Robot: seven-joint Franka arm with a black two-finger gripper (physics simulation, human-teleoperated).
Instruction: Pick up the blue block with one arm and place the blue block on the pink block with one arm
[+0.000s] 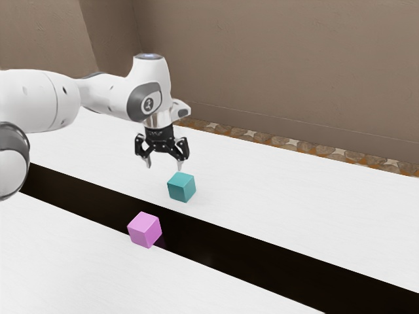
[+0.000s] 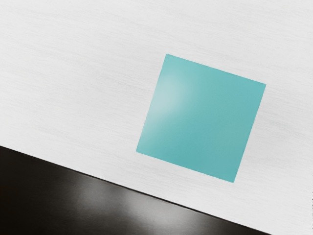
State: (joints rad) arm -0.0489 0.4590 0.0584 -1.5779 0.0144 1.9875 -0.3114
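A teal-blue block (image 1: 181,187) rests on the white table, close to the table's dark gap. In the wrist view the blue block (image 2: 200,118) lies flat below my hand, its top face turned at an angle. My gripper (image 1: 163,162) hangs open just above the block and slightly toward the exterior view's left, with nothing between its fingers. The pink block (image 1: 144,229) sits nearer the camera, at the edge of the front white surface beside the gap.
A dark gap (image 1: 262,248) runs diagonally between the two white table surfaces (image 1: 314,196). In the wrist view the gap (image 2: 73,196) lies close to the blue block. A brown wall and patterned floor strip stand behind the table.
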